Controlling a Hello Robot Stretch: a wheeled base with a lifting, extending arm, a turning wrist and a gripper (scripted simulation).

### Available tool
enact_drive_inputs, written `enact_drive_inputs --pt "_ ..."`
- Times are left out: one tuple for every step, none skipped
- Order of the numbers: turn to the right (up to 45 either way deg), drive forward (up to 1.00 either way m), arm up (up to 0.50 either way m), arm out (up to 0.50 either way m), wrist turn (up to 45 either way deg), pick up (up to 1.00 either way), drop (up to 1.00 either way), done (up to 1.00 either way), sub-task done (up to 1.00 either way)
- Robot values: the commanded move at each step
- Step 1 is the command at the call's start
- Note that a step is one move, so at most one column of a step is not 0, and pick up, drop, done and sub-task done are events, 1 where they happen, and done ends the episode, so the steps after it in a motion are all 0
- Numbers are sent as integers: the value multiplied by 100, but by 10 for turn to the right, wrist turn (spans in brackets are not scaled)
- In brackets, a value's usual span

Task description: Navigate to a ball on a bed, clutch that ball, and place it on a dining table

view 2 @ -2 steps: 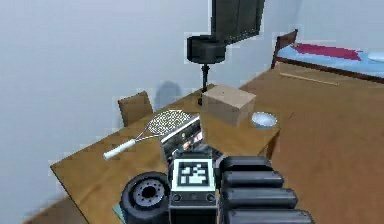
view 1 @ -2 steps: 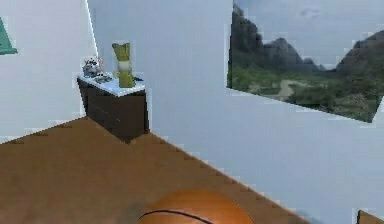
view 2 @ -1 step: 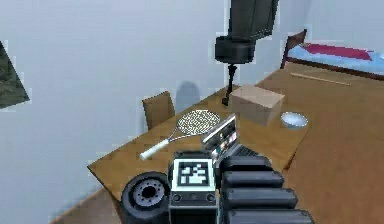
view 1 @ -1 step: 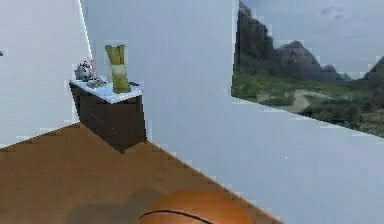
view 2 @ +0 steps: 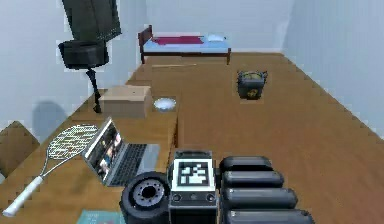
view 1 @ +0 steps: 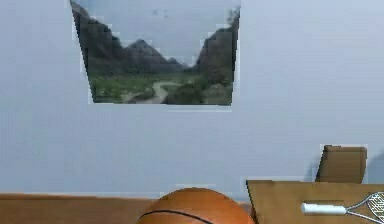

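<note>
The table (view 1: 290, 192) is brown wood and stands by a pale blue wall (view 1: 300, 80). Just off its corner, at the forward view's bottom edge, shows the top of the ball (view 1: 195, 207), orange with black seams. On the table lie a racket (view 2: 72, 143), a laptop (view 2: 115, 155) beside it, a cardboard box (view 2: 127, 100) farther along and a small bowl (view 2: 165, 103) next to the box. A wooden chair (view 1: 343, 163) stands behind the table, a black lamp on the table beside the box. A mountain painting (view 1: 160, 55) hangs on the wall. Across the wooden floor (view 2: 290, 130), well away from the table, stand a bed (view 2: 183, 44) and a dark bag (view 2: 251, 84). The claw (view 2: 148, 198) shows as a dark body at the table's near edge; whether it holds anything cannot be told.
</note>
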Motion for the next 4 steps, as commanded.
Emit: enact_drive_inputs --pt "0 80 0 0 0 0 0 0 0" --pt "-450 0 0 0 0 0 0 0 0" --pt "-450 0 0 0 0 0 0 0 0" --pt "-450 0 0 0 0 0 0 0 0"
